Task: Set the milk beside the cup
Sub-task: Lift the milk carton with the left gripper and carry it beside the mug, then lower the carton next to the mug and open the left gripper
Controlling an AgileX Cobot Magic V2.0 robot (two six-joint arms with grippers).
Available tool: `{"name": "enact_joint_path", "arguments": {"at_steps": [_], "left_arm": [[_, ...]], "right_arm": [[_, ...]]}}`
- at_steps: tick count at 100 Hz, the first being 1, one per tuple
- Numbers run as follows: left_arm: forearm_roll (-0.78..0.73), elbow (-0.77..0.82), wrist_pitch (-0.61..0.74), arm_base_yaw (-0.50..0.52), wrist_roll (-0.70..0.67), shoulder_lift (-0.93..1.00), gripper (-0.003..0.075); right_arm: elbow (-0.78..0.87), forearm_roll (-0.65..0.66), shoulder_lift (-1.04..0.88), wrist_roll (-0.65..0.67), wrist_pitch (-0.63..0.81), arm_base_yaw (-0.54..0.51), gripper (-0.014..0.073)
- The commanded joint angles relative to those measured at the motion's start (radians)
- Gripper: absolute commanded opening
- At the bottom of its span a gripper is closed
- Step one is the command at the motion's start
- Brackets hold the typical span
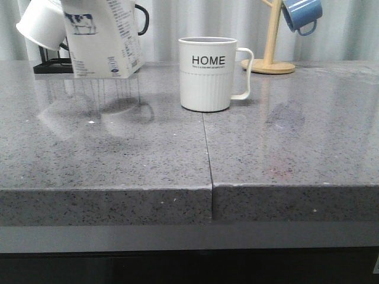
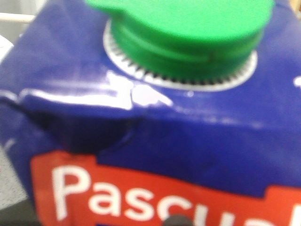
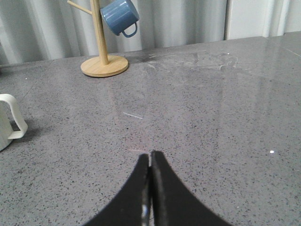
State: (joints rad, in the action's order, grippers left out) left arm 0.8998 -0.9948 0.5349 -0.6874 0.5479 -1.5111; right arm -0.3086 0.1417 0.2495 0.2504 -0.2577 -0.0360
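The milk (image 1: 103,41) is a white carton with a cow picture, tilted at the far left of the grey counter, its base low over or just touching the surface. In the left wrist view its blue top (image 2: 155,122) with a green cap (image 2: 188,23) and a red band fills the frame, hiding my left gripper's fingers, which hold it. The cup (image 1: 208,74), a white "HOME" mug, stands mid-counter to the carton's right, with a gap between them. My right gripper (image 3: 150,157) is shut and empty over bare counter, to the right of the cup's handle (image 3: 13,117).
A wooden mug tree (image 1: 272,35) with a blue mug (image 1: 302,13) stands at the back right. A white mug (image 1: 38,26) hangs on a black rack (image 1: 50,66) behind the carton. A seam (image 1: 207,148) splits the counter, running to its front edge.
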Motion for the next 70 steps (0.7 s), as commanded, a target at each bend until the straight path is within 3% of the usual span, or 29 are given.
{"name": "enact_joint_path", "arguments": {"at_steps": [1, 59, 70], "left_arm": [[-0.02, -0.085, 0.199, -0.028, 0.022, 0.027, 0.0096], [0.068, -0.152, 0.262, -0.1, 0.086, -0.12, 0.0097], [0.073, -0.152, 0.262, -0.1, 0.097, -0.12, 0.0125]], "right_arm": [[-0.027, 0.007, 0.005, -0.001, 0.074, -0.007, -0.0068], [-0.027, 0.007, 0.005, -0.001, 0.074, -0.007, -0.0068], [-0.027, 0.007, 0.005, -0.001, 0.074, -0.007, -0.0068]]}}
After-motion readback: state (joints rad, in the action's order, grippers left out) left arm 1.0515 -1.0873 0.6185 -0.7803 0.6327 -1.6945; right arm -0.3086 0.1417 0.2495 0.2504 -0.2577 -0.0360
